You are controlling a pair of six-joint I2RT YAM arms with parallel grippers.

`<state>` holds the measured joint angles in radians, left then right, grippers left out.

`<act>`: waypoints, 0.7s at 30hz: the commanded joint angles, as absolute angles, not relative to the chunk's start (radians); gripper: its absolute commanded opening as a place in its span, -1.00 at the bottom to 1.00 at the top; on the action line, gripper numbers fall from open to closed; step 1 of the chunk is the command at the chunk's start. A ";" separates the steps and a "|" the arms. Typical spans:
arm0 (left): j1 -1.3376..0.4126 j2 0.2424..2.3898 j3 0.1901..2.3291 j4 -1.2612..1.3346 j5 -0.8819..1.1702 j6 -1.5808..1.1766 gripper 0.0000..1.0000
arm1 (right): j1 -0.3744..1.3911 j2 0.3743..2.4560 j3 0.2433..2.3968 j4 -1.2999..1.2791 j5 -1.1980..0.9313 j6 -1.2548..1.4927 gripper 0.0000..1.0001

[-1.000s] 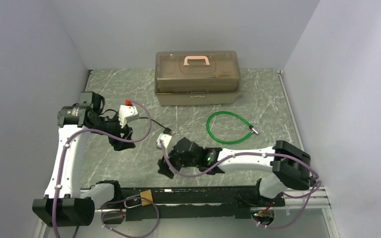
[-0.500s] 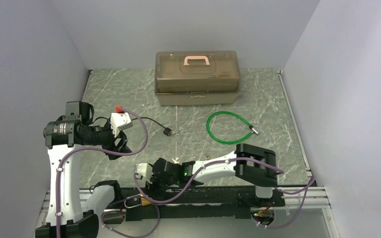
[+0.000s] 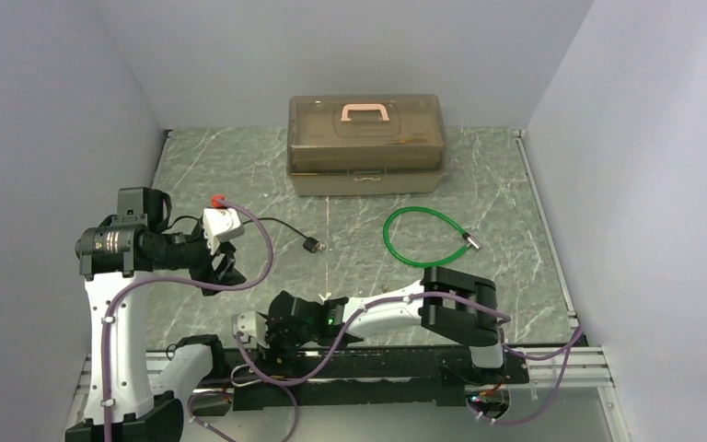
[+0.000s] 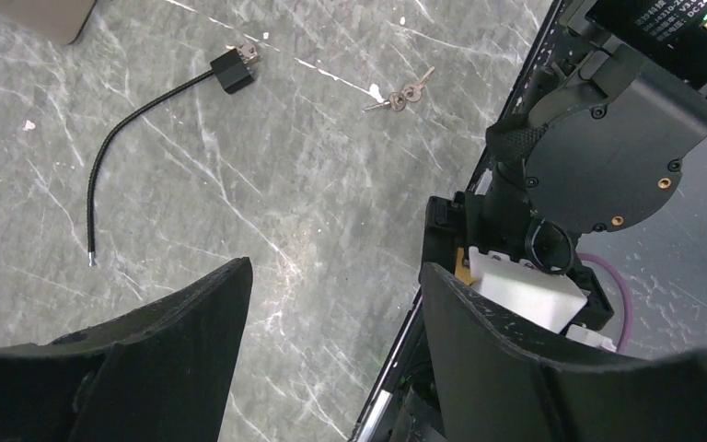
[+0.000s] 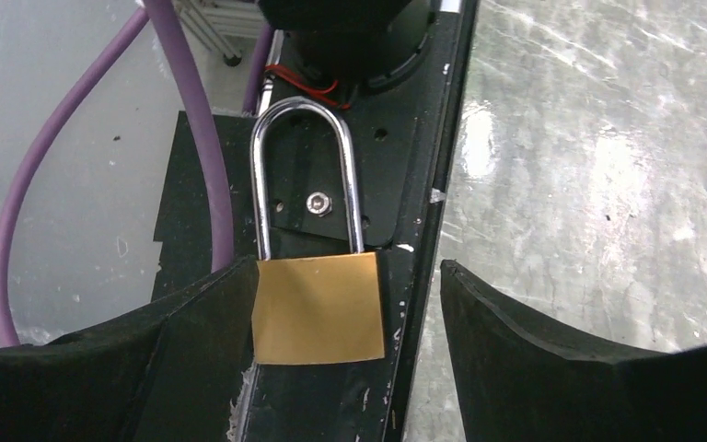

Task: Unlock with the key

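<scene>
Brass padlock point(image 5: 318, 308), its steel shackle point(image 5: 304, 175) pointing to the top of the right wrist frame, lies flat on the black mounting plate point(image 5: 414, 184). It sits between the spread fingers of the right gripper point(image 5: 348, 267), which hovers over it and grasps nothing. The lock body sits hard against the left-hand finger, with a clear gap to the other. A pair of small keys point(image 4: 396, 95) rests on the marble table point(image 4: 239, 184), upper centre of the left wrist frame. They are well apart from the left gripper point(image 4: 336, 267), whose fingers are also parted and empty.

Off-centre as it is, the lock may skate or twist across the smooth plate when the fingers close, and slip out of the pinch. A purple cable point(image 5: 193, 120) runs just beside the lock at the left of the frame and could snag a finger. The keys lie thin and flat on the stone, so a grab there may well miss.
</scene>
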<state>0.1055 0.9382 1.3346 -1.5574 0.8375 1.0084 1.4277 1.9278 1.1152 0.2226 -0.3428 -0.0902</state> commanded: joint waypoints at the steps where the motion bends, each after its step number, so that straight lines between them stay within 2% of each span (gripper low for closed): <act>1: 0.111 0.953 1.384 -1.573 0.888 1.024 0.45 | 1.446 1.935 1.127 0.194 -0.425 -0.182 0.54; 4: 0.110 0.958 1.406 -1.573 0.890 1.021 0.44 | 1.456 1.951 1.137 0.167 -0.415 -0.216 0.64; 14: 0.110 0.973 1.461 -1.575 0.914 0.989 0.45 | 1.468 2.016 1.163 0.134 -0.320 -0.266 0.63; 18: 0.110 0.981 1.486 -1.575 0.924 0.981 0.45 | 1.468 2.019 1.160 0.109 -0.317 -0.277 0.54; 21: 0.110 0.993 1.500 -1.574 0.935 0.974 0.45 | 1.468 2.002 1.131 0.098 -0.317 -0.274 0.33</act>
